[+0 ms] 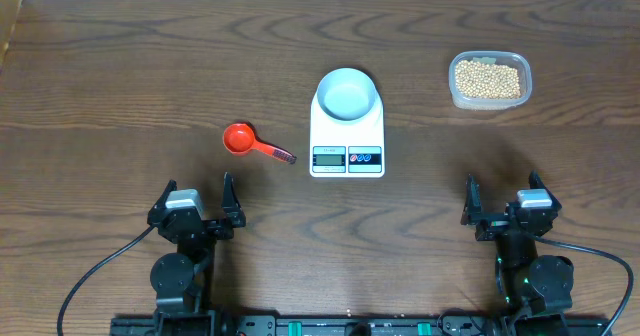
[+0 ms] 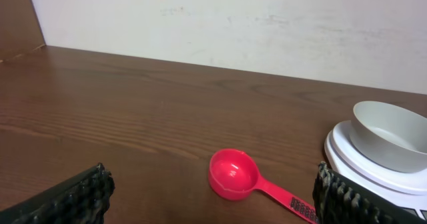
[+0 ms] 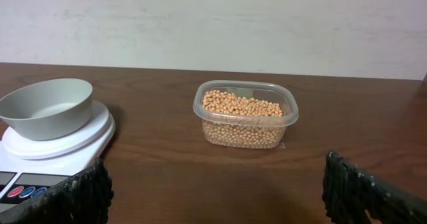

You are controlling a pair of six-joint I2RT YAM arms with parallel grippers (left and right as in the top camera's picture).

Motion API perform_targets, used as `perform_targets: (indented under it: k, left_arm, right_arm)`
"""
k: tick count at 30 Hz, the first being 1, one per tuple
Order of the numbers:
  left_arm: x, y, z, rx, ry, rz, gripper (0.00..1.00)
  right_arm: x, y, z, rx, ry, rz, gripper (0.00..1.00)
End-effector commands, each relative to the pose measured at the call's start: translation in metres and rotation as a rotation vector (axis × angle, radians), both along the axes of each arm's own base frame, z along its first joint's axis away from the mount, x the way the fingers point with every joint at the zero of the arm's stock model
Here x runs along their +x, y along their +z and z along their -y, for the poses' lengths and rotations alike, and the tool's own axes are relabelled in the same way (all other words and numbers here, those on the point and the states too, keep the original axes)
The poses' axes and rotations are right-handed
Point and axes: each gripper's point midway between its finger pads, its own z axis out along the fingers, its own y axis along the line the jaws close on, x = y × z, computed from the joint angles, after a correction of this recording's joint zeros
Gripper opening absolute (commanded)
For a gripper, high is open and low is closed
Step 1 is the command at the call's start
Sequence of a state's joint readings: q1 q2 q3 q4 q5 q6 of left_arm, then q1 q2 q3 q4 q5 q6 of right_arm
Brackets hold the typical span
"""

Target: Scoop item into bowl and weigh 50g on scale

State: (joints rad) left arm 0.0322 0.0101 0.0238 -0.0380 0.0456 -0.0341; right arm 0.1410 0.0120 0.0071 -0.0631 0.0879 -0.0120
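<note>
Left end effector (image 1: pixel 197 188) and right end effector (image 1: pixel 503 186) gape, empty. Ahead of the left: red scoop (image 1: pixel 240 137). Ahead of the right: beans (image 1: pixel 487 79) in a tub (image 1: pixel 453 86). Between them, bowl (image 1: pixel 348 93) on scale (image 1: pixel 347 136); display unreadable.

No legible text. Digits on scale (image 1: pixel 347 136) display too small to read. Dark print on scoop (image 2: pixel 233 174) handle end, nearest scale, unreadable.

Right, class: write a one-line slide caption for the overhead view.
Empty bowl on scale, red scoop left, tub of beans right; left gripper and right gripper open.
</note>
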Motion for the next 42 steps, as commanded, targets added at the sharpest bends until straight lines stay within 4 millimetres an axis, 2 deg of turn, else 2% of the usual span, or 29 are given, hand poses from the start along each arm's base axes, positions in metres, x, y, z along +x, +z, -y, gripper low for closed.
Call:
perform_targets:
  k: [1,42]
  left_arm:
    - [-0.0010,-0.0163,-0.0062,-0.009,0.036,-0.046,0.98]
    - [-0.0016,-0.0082,-0.0084,-0.007,0.049,-0.029,0.98]
  right_arm:
    - [-0.0003,0.0000,0.0000,-0.012,-0.003,0.003,0.99]
    - [-0.0003,0.0001,0.0000,-0.012,-0.003,0.003,0.99]
